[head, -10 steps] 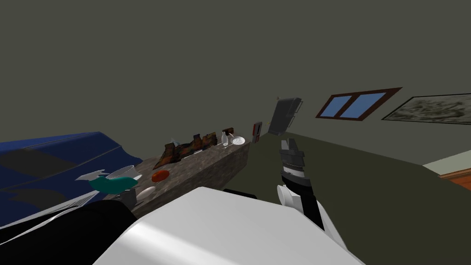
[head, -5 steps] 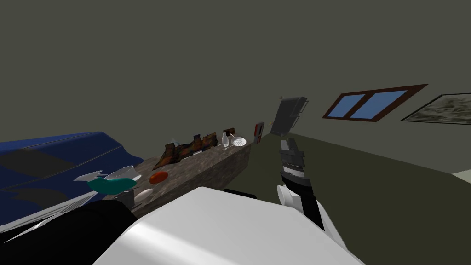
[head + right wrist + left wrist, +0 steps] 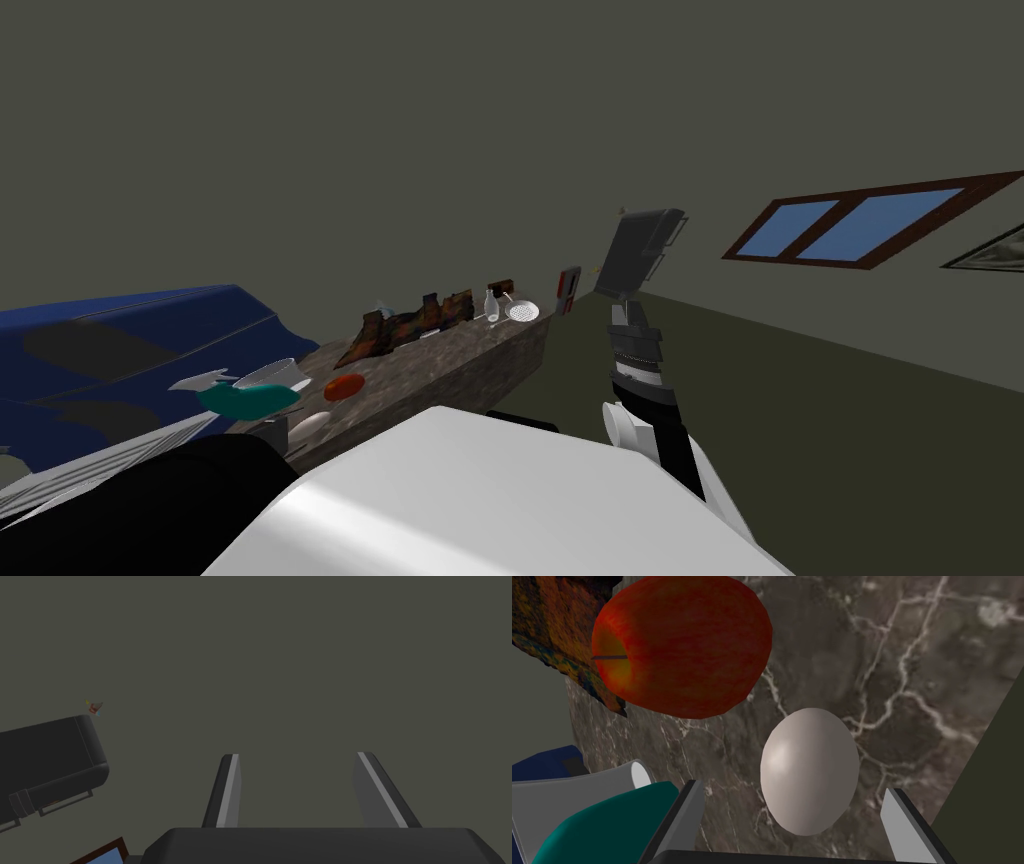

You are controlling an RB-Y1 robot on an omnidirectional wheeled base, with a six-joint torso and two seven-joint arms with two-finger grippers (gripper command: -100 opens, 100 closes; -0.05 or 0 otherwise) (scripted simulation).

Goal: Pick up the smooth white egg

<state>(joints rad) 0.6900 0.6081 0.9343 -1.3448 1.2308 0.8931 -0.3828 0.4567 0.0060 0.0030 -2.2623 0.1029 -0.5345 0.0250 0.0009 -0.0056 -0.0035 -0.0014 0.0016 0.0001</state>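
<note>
The smooth white egg (image 3: 809,771) lies on the dark marbled counter (image 3: 912,666), between the two fingers of my left gripper (image 3: 792,788). That gripper is open, with a gap between each finger and the egg. A red apple (image 3: 682,646) sits just beyond the egg. From the head camera the egg (image 3: 312,422) is at the counter's near end, with the apple (image 3: 343,387) behind it. My right gripper (image 3: 628,312) is held up to the right of the counter, open and empty (image 3: 295,756).
A teal object (image 3: 607,826) and a white cup (image 3: 577,796) lie close beside the left finger. Further along the counter (image 3: 470,360) are brown patterned items (image 3: 410,325), a bottle (image 3: 490,303) and a small plate (image 3: 520,311). A blue surface (image 3: 120,340) lies to the left of the counter.
My head camera has turned: the window and the dark cabinet on the far wall slid right. The egg, the apple and both arms stay where they were.
</note>
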